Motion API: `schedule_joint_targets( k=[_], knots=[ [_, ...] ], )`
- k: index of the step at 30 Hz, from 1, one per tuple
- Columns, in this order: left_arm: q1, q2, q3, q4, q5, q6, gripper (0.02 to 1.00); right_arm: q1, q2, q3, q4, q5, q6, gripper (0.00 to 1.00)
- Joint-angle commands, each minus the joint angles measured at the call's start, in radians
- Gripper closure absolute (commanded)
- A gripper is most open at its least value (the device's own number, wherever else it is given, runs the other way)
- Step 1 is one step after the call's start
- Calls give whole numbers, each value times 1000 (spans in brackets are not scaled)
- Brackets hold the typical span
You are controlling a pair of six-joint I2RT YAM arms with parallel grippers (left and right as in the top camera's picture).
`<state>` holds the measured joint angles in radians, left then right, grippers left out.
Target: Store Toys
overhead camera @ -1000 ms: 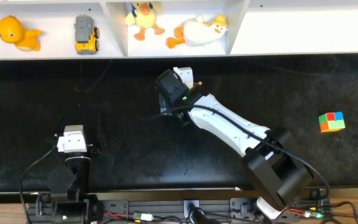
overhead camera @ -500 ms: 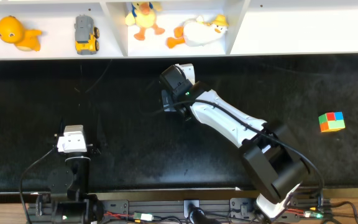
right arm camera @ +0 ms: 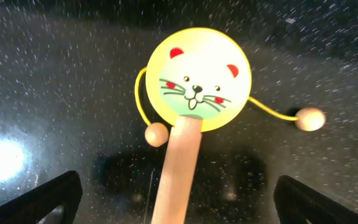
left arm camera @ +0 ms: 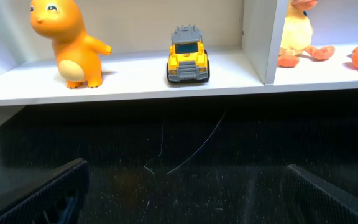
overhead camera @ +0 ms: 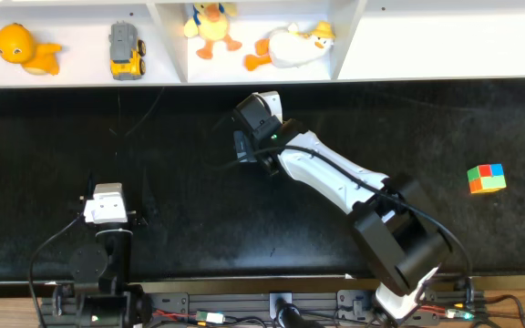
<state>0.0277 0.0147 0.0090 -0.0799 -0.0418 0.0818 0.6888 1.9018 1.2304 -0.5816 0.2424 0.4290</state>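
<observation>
Rattle drum flat on table, handle toward wide-spread right gripper, cat-face head pointing away.

No writing could be read.
The rattle drum bore only a painted cat face, with no letters or numbers on it. Any marks on the yellow toy truck were too small to make out.
</observation>
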Motion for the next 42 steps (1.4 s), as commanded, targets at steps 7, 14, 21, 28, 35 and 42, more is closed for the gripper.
schedule_joint_targets(
  k=[7, 14, 21, 28, 35, 42],
  knots=[
    [-1, -12, -1, -3, -5, 16, 20, -2, 23, 29, 2, -32, -6, 123],
    [-1, -12, -1, -3, -5, 16, 20, -2, 23, 29, -2, -33, -3, 562],
    [-1, -12, -1, -3, -5, 16, 20, -2, 23, 29, -10, -34, -3, 838],
    [-1, -12, -1, -3, -5, 16, 20, -2, 14, 29, -28, -33, -3, 906],
    [-1, -12, -1, -3, -5, 16, 20, -2, -64, 22, -149, 15, -3, 921],
    [-1, -12, -1, -3, -5, 16, 20, -5, -249, -123, -170, 61, 6, 939]
  ],
)
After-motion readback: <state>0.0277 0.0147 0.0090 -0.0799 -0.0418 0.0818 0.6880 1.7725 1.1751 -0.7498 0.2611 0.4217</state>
